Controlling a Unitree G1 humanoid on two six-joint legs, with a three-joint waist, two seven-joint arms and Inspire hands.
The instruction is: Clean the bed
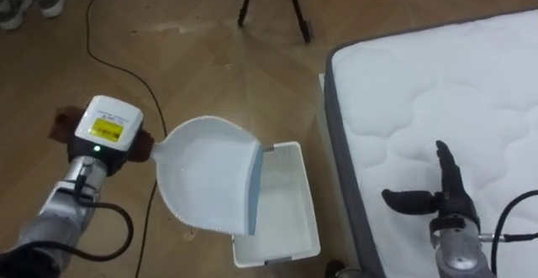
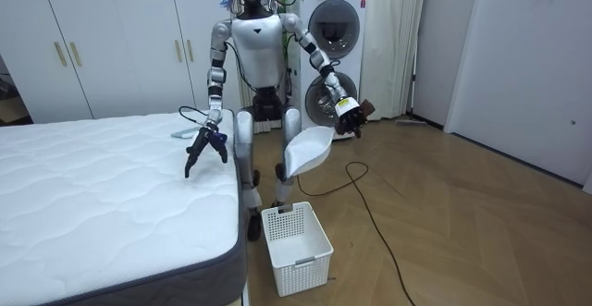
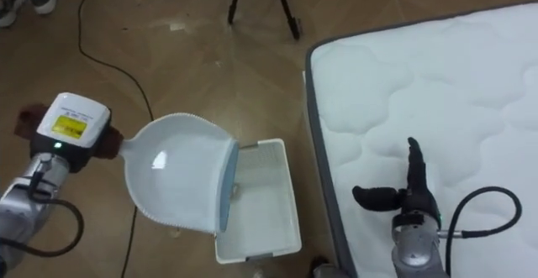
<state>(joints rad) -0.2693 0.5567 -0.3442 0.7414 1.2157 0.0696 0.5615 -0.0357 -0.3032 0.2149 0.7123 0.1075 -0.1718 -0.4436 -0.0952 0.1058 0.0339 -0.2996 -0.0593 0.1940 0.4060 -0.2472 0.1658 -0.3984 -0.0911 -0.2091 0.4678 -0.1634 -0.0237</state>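
At 3 o'clock in the eye views, the bed's white quilted mattress [image 1: 437,85] takes up the right side, and its top looks bare from here. Down at 6 o'clock the white basket [image 1: 277,251] sits on the wood floor, just beside the bed's corner. In from 8 o'clock comes the white dustpan [image 1: 206,173], tipped on edge, blue lip pointing down over the basket's left part. The left hand [image 1: 108,135] is wrapped round the handle at 9 o'clock. The right hand [image 1: 441,198] hovers above the mattress at 4 o'clock, fingers straight, thumb out, carrying nothing. 1 small scrap [image 3: 238,191] lies on the basket floor, too small to name. This looks like the emptying step. To do it well, I'd get the lip inside the rim, tilt steeper rather than shake, and watch that nothing slides off the pan's outer edge onto the floor.
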